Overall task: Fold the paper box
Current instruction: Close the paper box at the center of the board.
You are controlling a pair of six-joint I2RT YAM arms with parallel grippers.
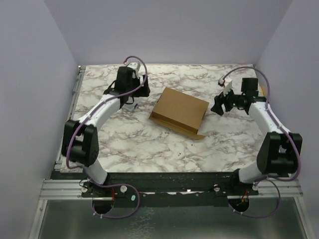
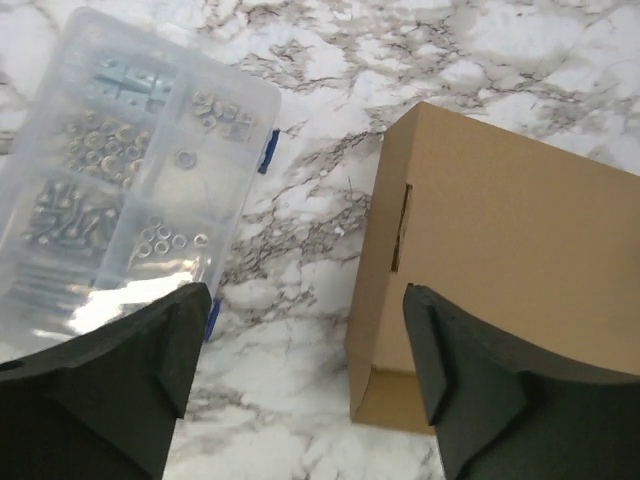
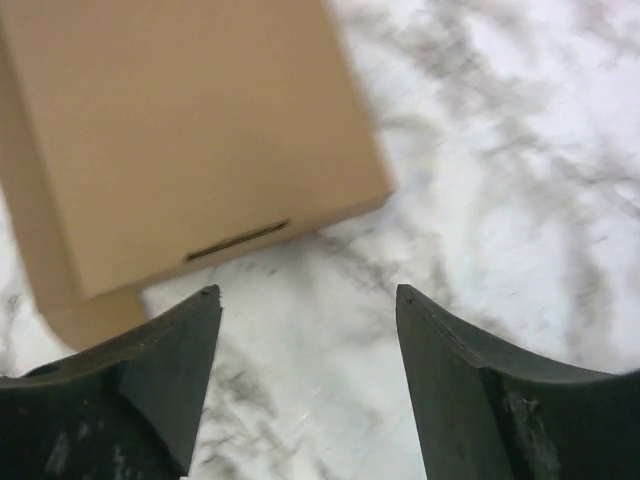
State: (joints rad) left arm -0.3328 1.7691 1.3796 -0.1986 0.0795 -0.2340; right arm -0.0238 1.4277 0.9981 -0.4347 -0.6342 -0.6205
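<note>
White-grey marble counter (image 1: 149,144), plain lavender walls (image 1: 164,30) on three sides. Paper box (image 1: 179,109) lies mid-counter, closed up and flat, with one long flap (image 1: 199,135) poking out along its near side. A clear compartment case (image 2: 130,180) of nuts and screws sits left of the box, apart from it. Left end effector (image 2: 305,300) is beside the box's left edge, released, gripping nothing. Right end effector (image 3: 308,300) is off the box's right side, released too.

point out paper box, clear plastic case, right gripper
paper box (image 1: 180,108): top external view, middle of its top face
clear plastic case (image 2: 130,180): left wrist view, middle of its lid
right gripper (image 3: 308,293): right wrist view, midway between fingertips
</note>
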